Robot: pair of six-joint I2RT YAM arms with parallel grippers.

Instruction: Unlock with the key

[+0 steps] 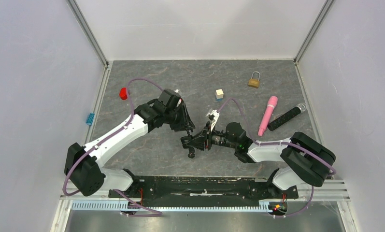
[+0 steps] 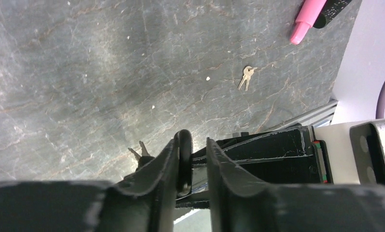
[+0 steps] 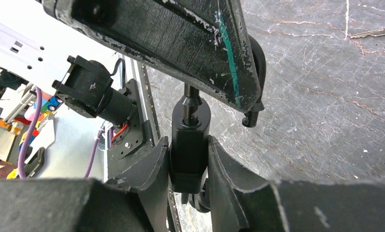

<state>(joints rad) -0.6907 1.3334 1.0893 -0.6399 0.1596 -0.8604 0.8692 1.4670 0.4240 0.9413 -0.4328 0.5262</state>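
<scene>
My right gripper is shut on the body of a black padlock, gripping it by both flat sides. Its shackle points toward my left gripper. The left jaws stand around the shackle, which rests against one finger with a gap to the other. Both grippers meet at the table's middle front, left gripper over right gripper. A silver key with a black head lies on the table, free of both grippers.
Small brass keys lie loose on the table. At the back right sit a brass padlock, a pink cylinder and a black stick. A small cube, a red object and a blue piece lie further left.
</scene>
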